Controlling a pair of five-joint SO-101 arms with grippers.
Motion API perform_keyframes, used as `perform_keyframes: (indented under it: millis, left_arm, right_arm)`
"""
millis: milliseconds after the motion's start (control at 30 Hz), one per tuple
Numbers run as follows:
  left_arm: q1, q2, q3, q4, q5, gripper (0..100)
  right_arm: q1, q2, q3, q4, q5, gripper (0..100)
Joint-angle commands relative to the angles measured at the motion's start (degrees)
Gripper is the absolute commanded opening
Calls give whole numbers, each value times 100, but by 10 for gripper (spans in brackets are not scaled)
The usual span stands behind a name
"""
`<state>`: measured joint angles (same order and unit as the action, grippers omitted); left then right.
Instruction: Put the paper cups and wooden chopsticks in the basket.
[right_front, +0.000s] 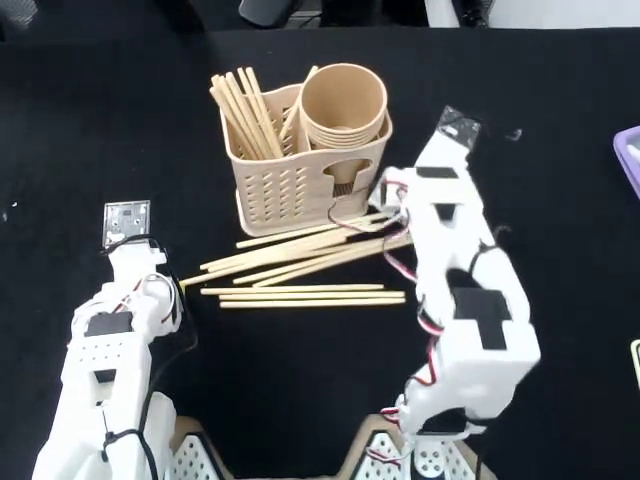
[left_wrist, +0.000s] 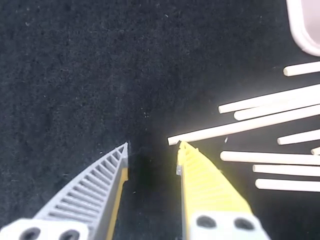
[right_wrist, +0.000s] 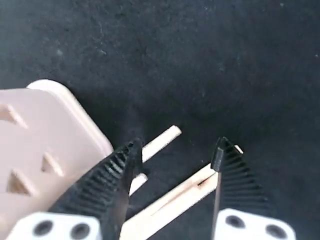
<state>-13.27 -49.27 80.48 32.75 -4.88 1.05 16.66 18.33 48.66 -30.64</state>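
1. Basket (right_front: 290, 190) stands on the surface (right_front: 580, 250), paper cups (right_front: 343, 100) stacked inside.
2. Loose chopsticks (right_front: 300, 265) lie just before it; you'll want them all.
3. Right pincer (right_wrist: 177, 145) gapes over their ends: lower, close squarely.
4. Left pincer (left_wrist: 153, 145), open too, sits at the far ends.

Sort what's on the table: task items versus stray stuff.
Task items:
- basket
- paper cups, stacked inside it
- standing chopsticks, in its other compartment
- loose chopsticks, on the table in front of it

Lying about:
- purple object, cut off at the right edge
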Motion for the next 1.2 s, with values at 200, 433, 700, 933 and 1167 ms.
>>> perform_keyframes:
  millis: [200,433,700,933,1167]
  left_arm:
    - [66,-97,-40,-79,-44,163]
    - [66,-97,-40,-79,-44,163]
    - [66,-97,-40,-88,-44,163]
    - [66,-97,-40,-88,-44,163]
    - [66,-97,-40,-88,-44,163]
  right_arm:
    - [70,743,-963,1635,26,97]
    - [79,136,-927,1855,1442,21]
    - [35,-127,-963,1389,501,145]
    - [62,505,-1358,1002,-158,197]
    - [62,840,-1938,1477,-167,201]
